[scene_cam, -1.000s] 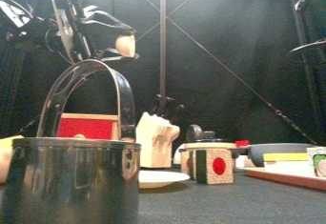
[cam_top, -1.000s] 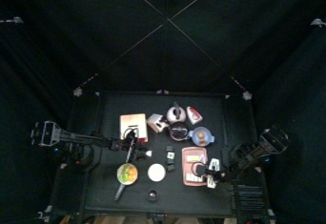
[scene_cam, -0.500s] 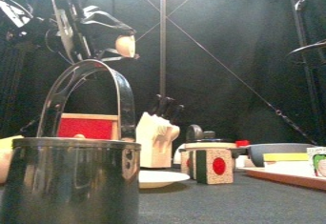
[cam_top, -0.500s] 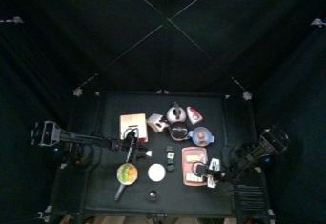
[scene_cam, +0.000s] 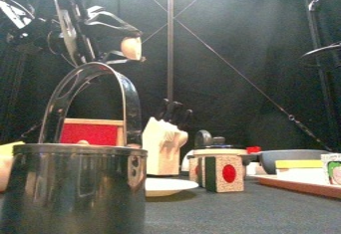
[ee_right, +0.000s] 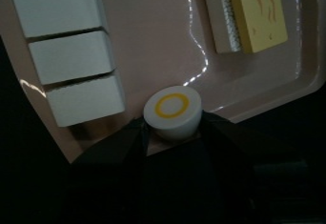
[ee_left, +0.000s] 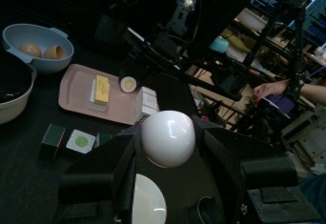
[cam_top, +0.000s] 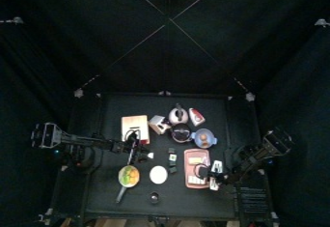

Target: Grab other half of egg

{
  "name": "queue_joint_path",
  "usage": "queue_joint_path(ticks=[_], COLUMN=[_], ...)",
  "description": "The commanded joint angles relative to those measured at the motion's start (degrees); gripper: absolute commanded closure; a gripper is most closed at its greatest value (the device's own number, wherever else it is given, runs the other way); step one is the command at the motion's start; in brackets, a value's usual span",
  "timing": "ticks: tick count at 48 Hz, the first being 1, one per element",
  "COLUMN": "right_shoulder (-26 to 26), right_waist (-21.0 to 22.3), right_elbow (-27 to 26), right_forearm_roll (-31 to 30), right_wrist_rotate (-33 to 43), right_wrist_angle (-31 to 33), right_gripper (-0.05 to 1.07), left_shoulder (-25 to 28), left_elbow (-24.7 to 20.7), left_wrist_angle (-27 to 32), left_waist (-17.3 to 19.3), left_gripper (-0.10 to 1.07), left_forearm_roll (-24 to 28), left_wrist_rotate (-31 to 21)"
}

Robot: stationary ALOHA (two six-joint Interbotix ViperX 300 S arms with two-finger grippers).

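From above, the left gripper hung over the table and the right gripper over the pink tray. In front, the left one was raised. Its wrist view showed jaws closed on a white egg half, kept clear. The right wrist view showed jaws set around the yolk-faced other half on the tray, apparently for pickup; grip unconfirmed.

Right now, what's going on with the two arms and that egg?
The left end effector holds a white egg half between its jaws, raised above the table. The right end effector is down at the pink tray, its jaws on either side of the other egg half, the one with the yellow ring. Whether it is gripped yet is unclear. White blocks and a yellow piece also lie on the tray.
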State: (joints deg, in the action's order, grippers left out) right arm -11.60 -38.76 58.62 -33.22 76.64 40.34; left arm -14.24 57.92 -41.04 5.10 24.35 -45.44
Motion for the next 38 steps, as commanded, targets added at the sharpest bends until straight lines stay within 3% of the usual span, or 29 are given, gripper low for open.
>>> queue_joint_path(ticks=[1,38], right_shoulder=[-0.5,-7.1], right_waist=[0.6,8.0], right_elbow=[-0.4,-5.5], right_forearm_roll=[0.0,0.4], right_wrist_rotate=[0.2,0.8], right_wrist_angle=[0.0,0.2], right_gripper=[0.29,0.31], left_shoulder=[-0.2,-0.2], left_elbow=[-0.6,-0.5], left_wrist_angle=[-0.2,0.0], left_waist=[0.2,0.1], left_gripper=[0.44,0.44], left_forearm_roll=[0.0,0.4], left_wrist_rotate=[0.1,0.1])
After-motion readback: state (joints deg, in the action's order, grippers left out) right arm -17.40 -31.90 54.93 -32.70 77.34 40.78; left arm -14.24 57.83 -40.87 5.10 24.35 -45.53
